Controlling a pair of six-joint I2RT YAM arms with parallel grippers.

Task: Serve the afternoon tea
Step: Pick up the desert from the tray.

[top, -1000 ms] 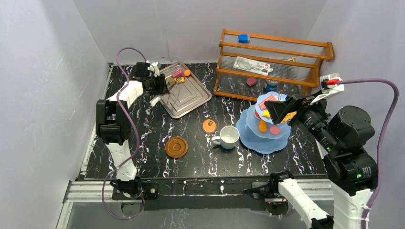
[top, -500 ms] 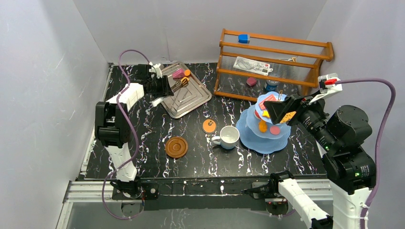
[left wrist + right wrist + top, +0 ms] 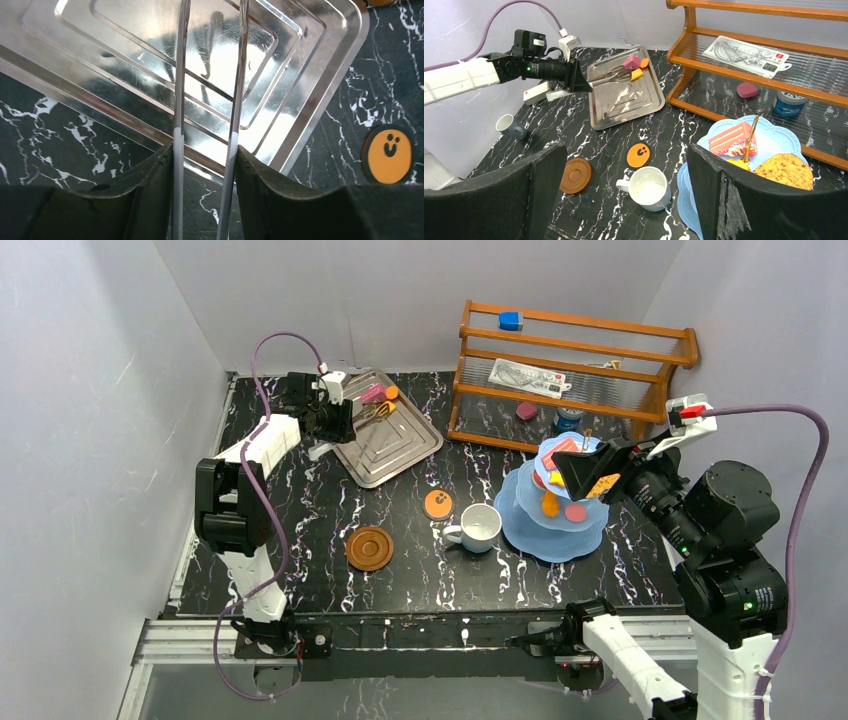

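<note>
Left hand (image 3: 205, 165) clenched on the tongs (image 3: 181, 75); squeezed unevenly, their thin tips could flick the pink cake (image 3: 372, 393) off the tray's (image 3: 395, 445) twelve o'clock corner.

No legible word, brand or number anywhere. Only a smiley face, two dots over a curve, on the orange cookie (image 3: 389, 153), off to the right of the left gripper (image 3: 204, 150). Fine print on the white packet (image 3: 746, 52), far beyond the right gripper (image 3: 624, 150), too small to read.
</note>
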